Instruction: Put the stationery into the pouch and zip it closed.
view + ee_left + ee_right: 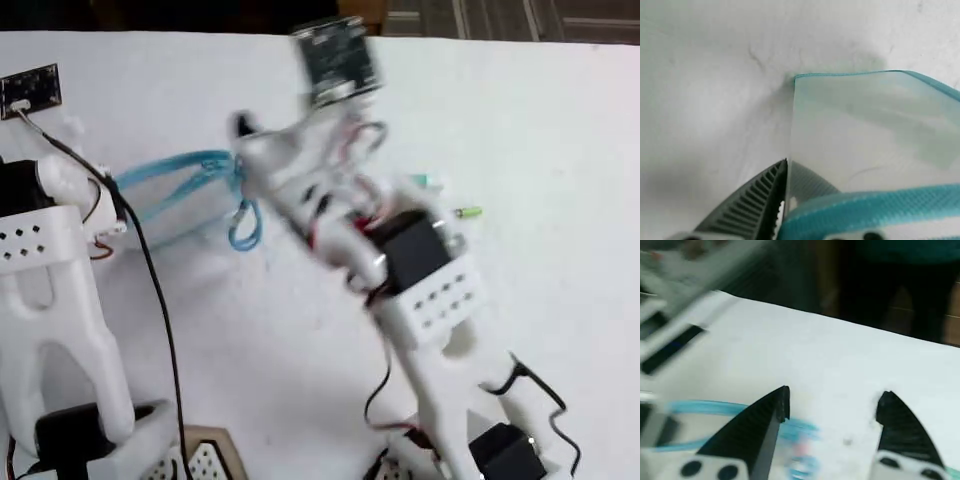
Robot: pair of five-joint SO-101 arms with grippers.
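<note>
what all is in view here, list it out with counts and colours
pouch: 1, clear with blue trim and a blue loop, left-centre of the table
stationery: 2 small pieces, one green-tipped, one teal-tipped, on the table just beyond the right arm
table: 1, white, under everything
left gripper: 1, dark grey fingers, shut on the pouch's clear edge
right gripper: 1, black fingers, open, above the table by the pouch
</note>
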